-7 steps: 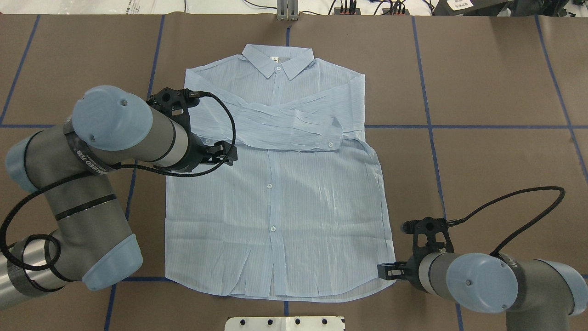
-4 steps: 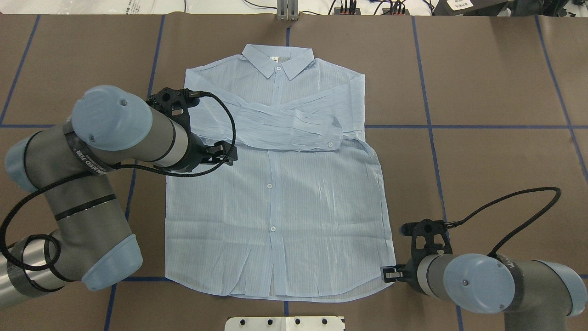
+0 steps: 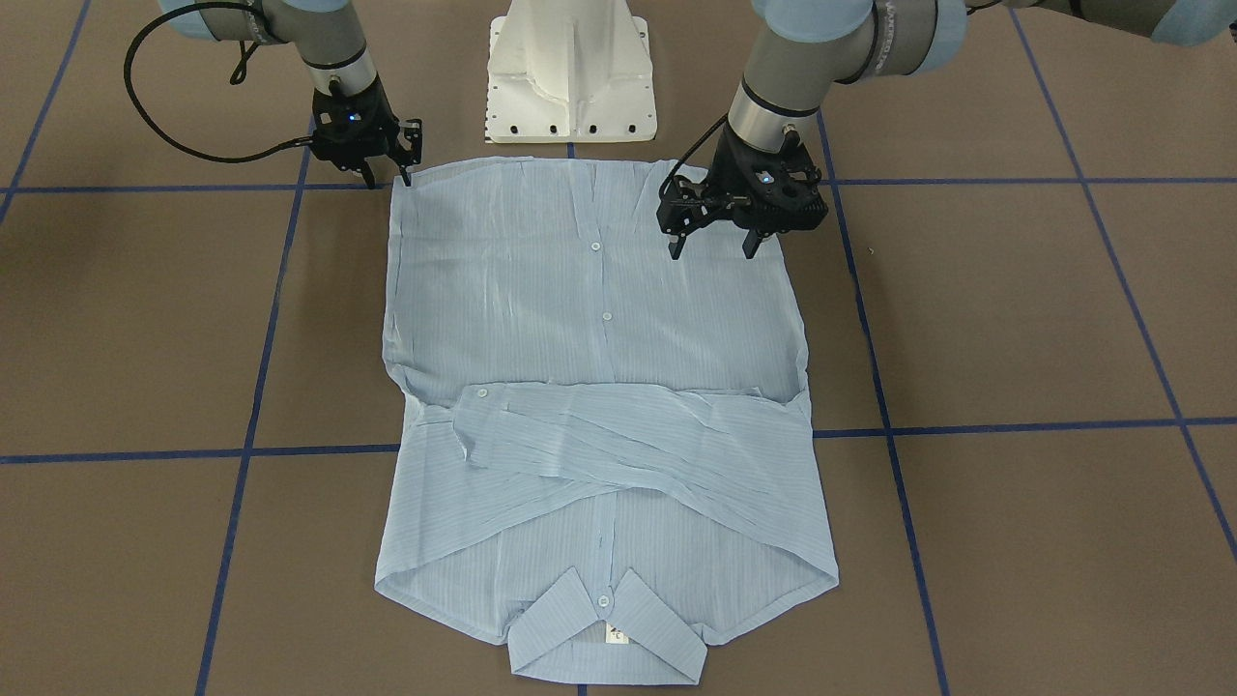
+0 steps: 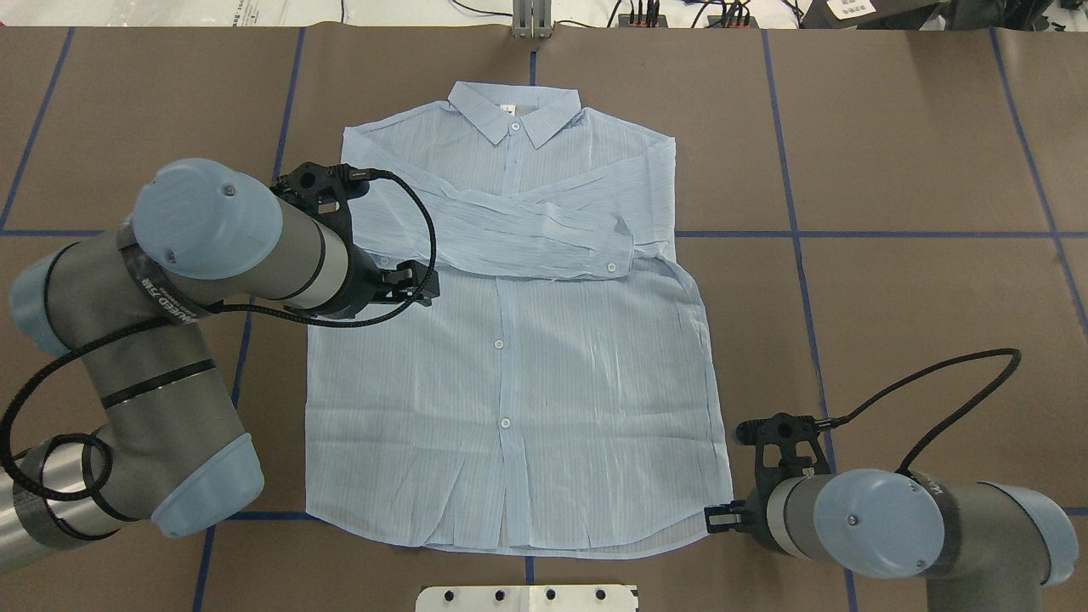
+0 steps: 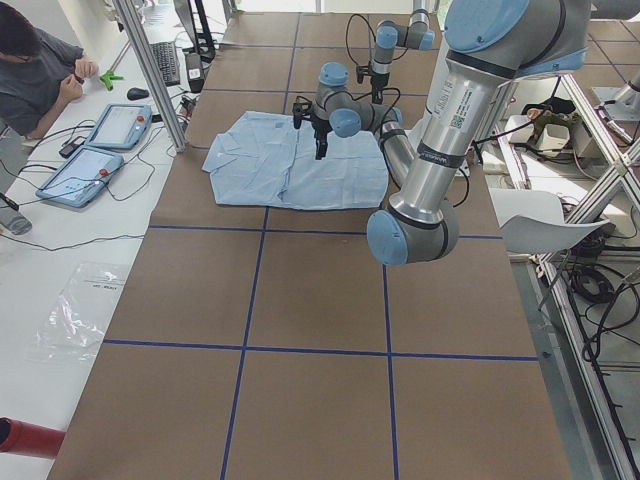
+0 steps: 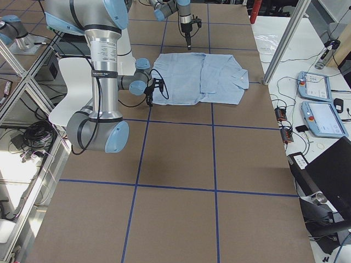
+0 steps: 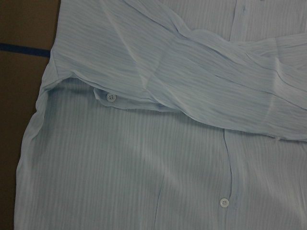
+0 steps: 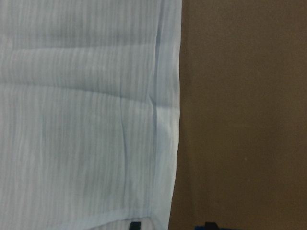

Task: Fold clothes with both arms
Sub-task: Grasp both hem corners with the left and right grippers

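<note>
While the shirt point(image 4: 527, 399) lies flat and face up on the bench point(image 4: 918, 153), collar point(image 4: 514, 115) away from the robot and both sleeves point(image 4: 544, 229) crossed over the chest, the two arms are unevenly placed, and that is where I judge the trouble to lie. The right pincer point(image 3: 388, 177) is down at the hem corner point(image 4: 718, 497) on its own side. Its fingers are apart, and in the wrist view the cloth's side edge runs between them, so nothing is clamped yet. The left pincer point(image 3: 711, 249) hangs above the body of the shirt near the sleeves, also spread wide and holding nothing, well apart from the other hem corner point(image 4: 311, 510).

If the right side closes and lifts alone, the hem would likely rise askew and drag the thin cloth across the bench, wrinkling the flat body. The fabric looks fine and limp, so the fingers may catch only one layer, slip off the narrow edge, or press into the bench beneath. A fold carried toward the collar could also push the loosely laid sleeves out of place, since nothing pins them. A left grasp taken mid-panel instead of at the corner would probably bunch the front.
</note>
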